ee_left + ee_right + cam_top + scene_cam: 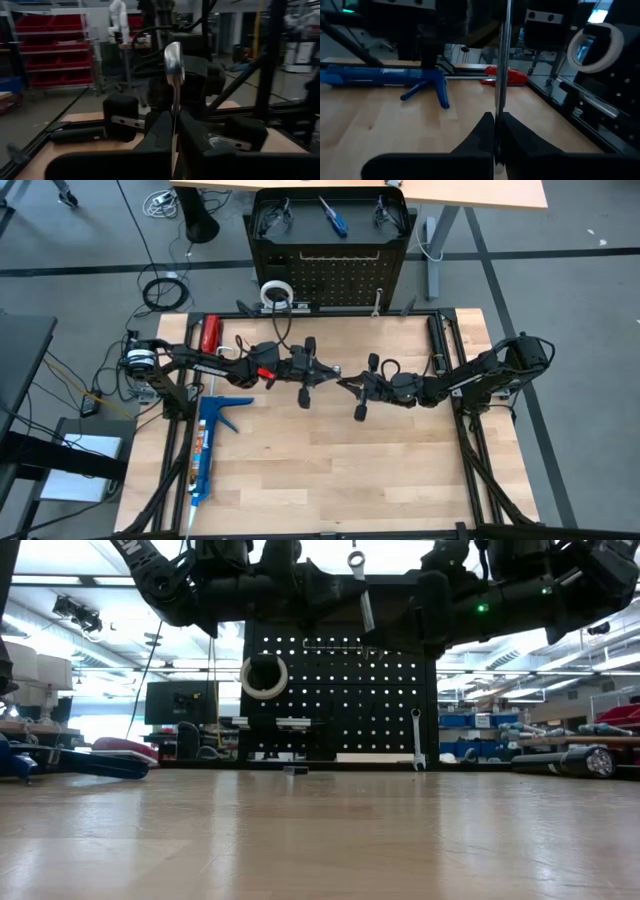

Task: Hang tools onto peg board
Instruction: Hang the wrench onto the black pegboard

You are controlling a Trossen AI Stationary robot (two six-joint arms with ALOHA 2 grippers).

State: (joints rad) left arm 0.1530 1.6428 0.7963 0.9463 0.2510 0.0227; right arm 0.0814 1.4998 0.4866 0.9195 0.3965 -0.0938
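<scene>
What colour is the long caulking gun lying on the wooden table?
Blue; the caulking gun shows best in the high view.

Upright black perforated metal peg board (340, 690) stands at the worktop's far edge. A white tape roll (264, 677) hangs on its face, left of centre. One silver wrench (416, 738) hangs low at its right. A second silver wrench (362, 590) stands upright above the worktop, clamped between both pincers.

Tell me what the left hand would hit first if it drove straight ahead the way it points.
Most likely the right hand: the left hand faces it across the table, both gripping one silver wrench. Depth is unclear.
</scene>
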